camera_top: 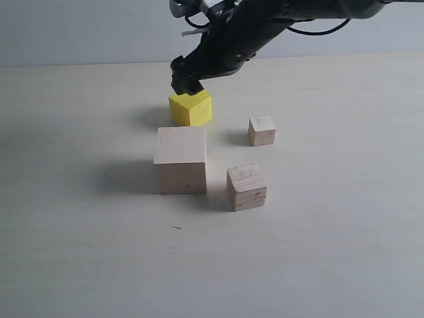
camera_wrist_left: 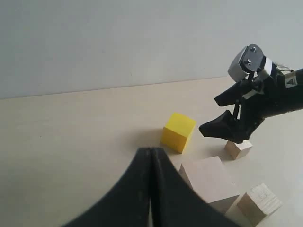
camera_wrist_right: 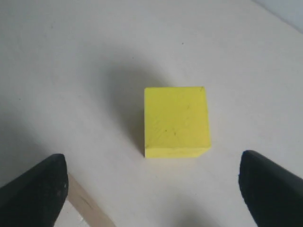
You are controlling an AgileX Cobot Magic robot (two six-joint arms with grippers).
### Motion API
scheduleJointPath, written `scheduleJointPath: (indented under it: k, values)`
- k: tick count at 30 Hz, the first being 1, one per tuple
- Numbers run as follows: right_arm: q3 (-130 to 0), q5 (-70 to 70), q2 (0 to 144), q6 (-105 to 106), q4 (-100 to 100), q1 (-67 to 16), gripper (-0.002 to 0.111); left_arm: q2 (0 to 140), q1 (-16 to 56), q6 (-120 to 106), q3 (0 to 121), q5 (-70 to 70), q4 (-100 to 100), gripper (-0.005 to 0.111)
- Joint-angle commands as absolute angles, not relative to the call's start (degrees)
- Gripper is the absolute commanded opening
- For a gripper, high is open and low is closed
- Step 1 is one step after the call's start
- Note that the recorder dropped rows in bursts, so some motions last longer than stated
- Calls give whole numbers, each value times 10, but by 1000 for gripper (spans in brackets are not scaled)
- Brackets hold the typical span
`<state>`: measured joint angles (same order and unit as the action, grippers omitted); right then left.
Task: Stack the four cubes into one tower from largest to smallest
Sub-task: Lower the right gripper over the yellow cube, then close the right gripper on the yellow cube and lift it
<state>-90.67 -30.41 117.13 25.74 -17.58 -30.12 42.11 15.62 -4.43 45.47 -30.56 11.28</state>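
Observation:
All four cubes rest apart on the table. The bright yellow cube (camera_top: 191, 109) (camera_wrist_left: 178, 132) (camera_wrist_right: 176, 122) is farthest back. The largest pale cube (camera_top: 181, 160) (camera_wrist_left: 208, 178) stands in front of it. To its right sits the grainy cracked cube (camera_top: 246, 187) (camera_wrist_left: 259, 203), and the smallest pale cube (camera_top: 262, 130) (camera_wrist_left: 238, 148) is behind that one. My right gripper (camera_top: 187, 83) (camera_wrist_left: 209, 115) (camera_wrist_right: 151, 163) hovers open just over the yellow cube, its fingers spread wider than the cube and not touching it. My left gripper (camera_wrist_left: 150, 149) is shut on nothing and stays out of the exterior view.
The pale tabletop (camera_top: 79, 252) stretches to a plain wall at the back. The right arm (camera_top: 265, 26) reaches in from the upper right, above the far part of the table. An edge of the largest cube (camera_wrist_right: 87, 203) shows near one right finger.

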Motion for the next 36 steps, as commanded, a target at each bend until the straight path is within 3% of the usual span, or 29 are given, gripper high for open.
scheduleJointPath:
  k: [1, 23, 36]
  values:
    - [-912, -279, 1198, 254, -174, -304, 92, 418, 159, -27, 454, -313, 117, 0]
    - [-912, -181, 1257, 255, -189, -304, 92, 418, 159, -27, 454, -338, 117, 0]
    - [-994, -247, 1315, 255, -193, -304, 92, 418, 159, -27, 454, -341, 117, 0]
